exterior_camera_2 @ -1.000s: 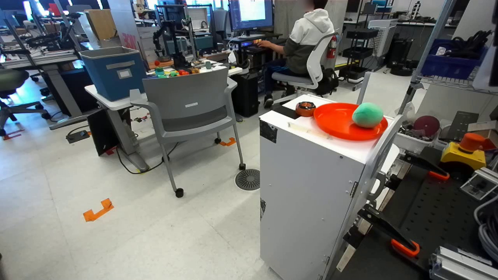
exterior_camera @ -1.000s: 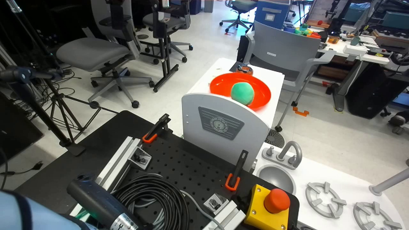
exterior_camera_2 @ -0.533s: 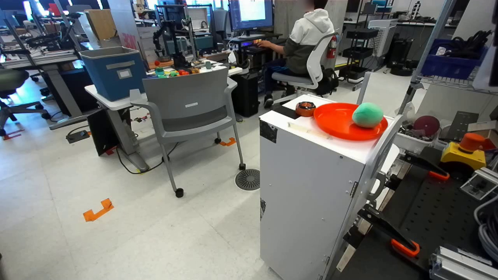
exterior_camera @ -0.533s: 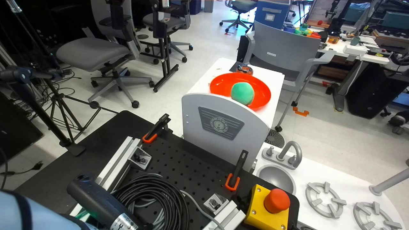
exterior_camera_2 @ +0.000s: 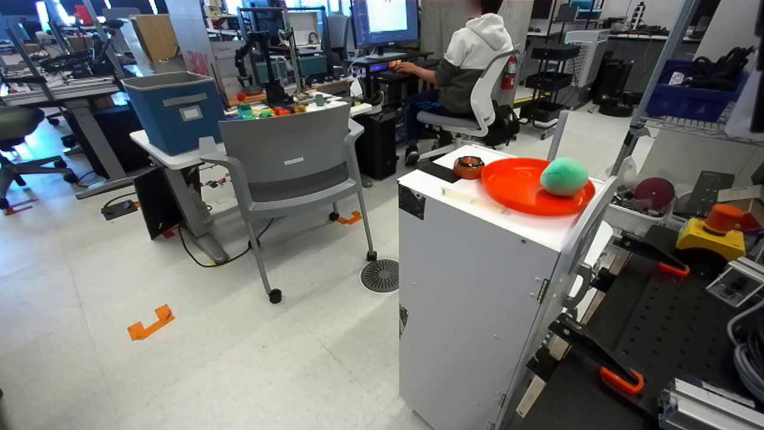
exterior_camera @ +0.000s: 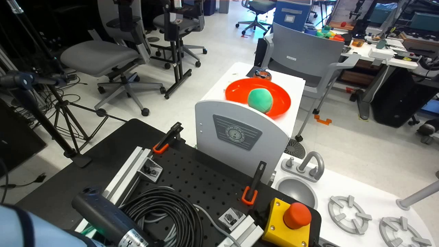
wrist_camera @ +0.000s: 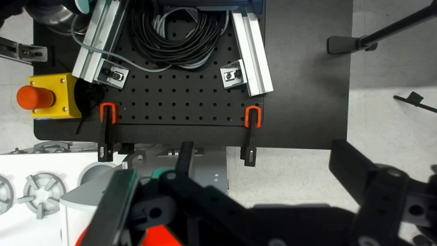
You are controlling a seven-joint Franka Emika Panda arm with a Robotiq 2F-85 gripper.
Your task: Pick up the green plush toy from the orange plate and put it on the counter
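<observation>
The teal-green plush toy (exterior_camera: 260, 100) sits on the orange plate (exterior_camera: 236, 87), near the rim beside the white-grey rounded panel. The toy (exterior_camera_2: 564, 177) and plate (exterior_camera_2: 513, 185) show in both exterior views. In the wrist view, a teal sliver of the toy (wrist_camera: 161, 172) and part of the plate (wrist_camera: 160, 236) show behind my gripper's left finger; the rest is hidden. My gripper (wrist_camera: 263, 155) is wide open with nothing between its fingers. Its fingers show at the top of one exterior view. The white counter (exterior_camera: 346, 185) has a sink and burners.
The plate stands on a white cabinet (exterior_camera_2: 471, 286) beside a small orange-brown object (exterior_camera_2: 468, 167). The rounded panel (exterior_camera: 219, 147) rises between the cabinet top and the black table (exterior_camera: 192, 164). Clamps (exterior_camera: 253, 183), coiled cables (exterior_camera: 164, 212) and a yellow stop-button box (exterior_camera: 286, 224) are on the table.
</observation>
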